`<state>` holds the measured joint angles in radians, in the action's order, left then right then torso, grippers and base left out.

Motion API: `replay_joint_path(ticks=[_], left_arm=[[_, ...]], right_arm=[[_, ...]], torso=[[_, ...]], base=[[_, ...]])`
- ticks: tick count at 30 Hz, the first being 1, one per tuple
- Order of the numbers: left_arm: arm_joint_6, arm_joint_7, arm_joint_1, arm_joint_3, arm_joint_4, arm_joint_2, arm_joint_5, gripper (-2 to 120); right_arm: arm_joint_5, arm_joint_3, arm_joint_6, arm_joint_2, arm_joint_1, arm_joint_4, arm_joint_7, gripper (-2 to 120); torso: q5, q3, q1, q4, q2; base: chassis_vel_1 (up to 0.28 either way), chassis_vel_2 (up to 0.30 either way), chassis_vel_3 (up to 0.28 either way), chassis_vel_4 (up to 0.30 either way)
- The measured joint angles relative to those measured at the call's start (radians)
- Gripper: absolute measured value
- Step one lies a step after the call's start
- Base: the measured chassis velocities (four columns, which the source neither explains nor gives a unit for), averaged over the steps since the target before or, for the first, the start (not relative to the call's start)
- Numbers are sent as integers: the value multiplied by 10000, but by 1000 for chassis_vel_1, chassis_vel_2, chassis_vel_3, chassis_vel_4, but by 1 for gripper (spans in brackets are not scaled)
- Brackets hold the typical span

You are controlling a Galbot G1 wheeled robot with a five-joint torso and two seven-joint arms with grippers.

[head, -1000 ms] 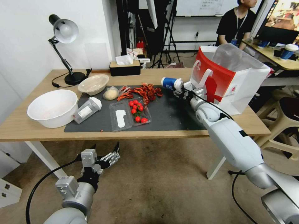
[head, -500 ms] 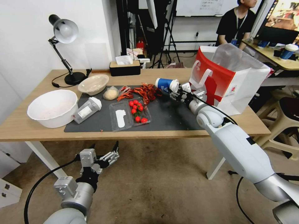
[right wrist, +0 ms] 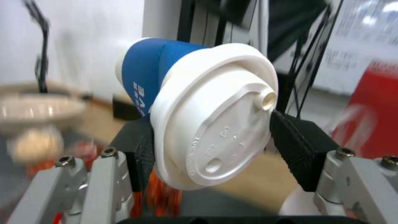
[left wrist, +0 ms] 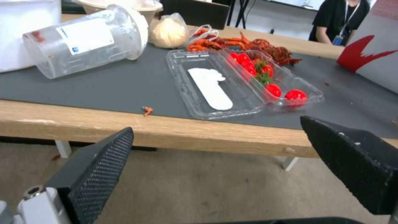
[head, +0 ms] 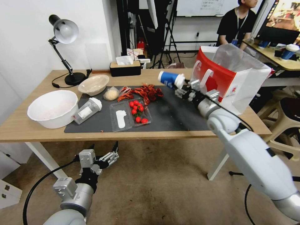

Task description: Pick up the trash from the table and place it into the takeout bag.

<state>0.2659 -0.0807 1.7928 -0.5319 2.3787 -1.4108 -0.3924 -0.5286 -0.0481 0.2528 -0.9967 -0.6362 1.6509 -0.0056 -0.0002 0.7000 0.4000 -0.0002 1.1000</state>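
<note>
My right gripper is shut on the blue white-lidded paper cup, holding it tilted above the dark mat just left of the red and white takeout bag. In the right wrist view the cup's lid sits between the black pads, with the gripper around it. More trash lies on the table: a clear white-capped bottle on its side, a wrapped beige lump and a shallow beige bowl. My left gripper hangs open below the table's front edge, and the left wrist view shows the bottle beyond it.
A large white bowl stands at the table's left end, with a desk lamp and a tissue box at the back. A clear tray of tomatoes and red crayfish shells lie mid-mat. A stool stands right of the bag.
The right gripper dipped left with the cup, then rose and shifted right toward the bag; the cup now sits higher. The left gripper has barely moved.
</note>
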Motion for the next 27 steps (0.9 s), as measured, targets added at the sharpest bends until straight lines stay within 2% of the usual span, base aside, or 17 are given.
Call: replay_joint_path(ticks=[1,3,5,8,9,11,12,13,16,18,19,24,27], left_arm=[[0,0,0,0,0,0,0,100],[0,-9,11,2,3,-12,12,100],[0,-10,12,7,3,-16,18,100],[0,-11,29,30,23,-69,62,100],[0,-11,29,30,23,-69,62,100],[0,-13,58,49,37,-96,77,100],[-1,-14,67,55,46,-100,82,100],[-1,-14,67,55,46,-100,82,100],[-10,-15,78,82,67,-96,87,100],[-12,-15,78,89,67,-93,88,100],[-14,-15,78,114,66,-87,91,100],[-16,-16,69,187,60,-60,97,100],[-16,-14,69,195,51,-38,98,100]], right_arm=[[0,0,0,0,0,0,0,61],[-335,-575,-74,475,-180,1055,57,61],[-429,-693,-76,565,-180,1274,87,61],[-1138,-1325,56,1127,269,2371,675,61],[-1138,-1325,56,1127,269,2371,675,61],[-1434,-1577,554,1536,779,2645,1452,61],[-1499,-1659,949,1742,987,2700,2002,61],[-1499,-1659,949,1742,987,2700,2002,61],[-1767,-1899,2320,2300,1348,2740,3996,61],[-1862,-1924,2499,2342,1366,2744,4205,61],[-2173,-1991,3016,2457,1396,2738,4793,61],[-2322,-2040,3625,2566,1195,2537,5342,61],[-2360,-2041,3686,2506,1076,2347,5439,61]], torso=[[0,0,0,0,0],[1,0,0,1,0],[3,0,0,1,0],[1,0,0,2,1],[1,0,0,2,1],[1,0,0,3,0],[2,0,-1,3,0],[2,0,-1,3,0],[4,0,0,0,0],[4,0,0,0,0],[3,0,-1,0,0],[4,0,0,1,0],[3,0,0,2,0]], base=[[0,0,0,0],[0,0,0,0],[0,0,0,0],[0,0,0,0],[0,0,0,0],[0,0,0,0],[0,0,0,0],[0,0,0,0],[0,0,0,0],[0,0,0,0],[0,0,0,0],[0,0,0,0],[0,0,0,0]])
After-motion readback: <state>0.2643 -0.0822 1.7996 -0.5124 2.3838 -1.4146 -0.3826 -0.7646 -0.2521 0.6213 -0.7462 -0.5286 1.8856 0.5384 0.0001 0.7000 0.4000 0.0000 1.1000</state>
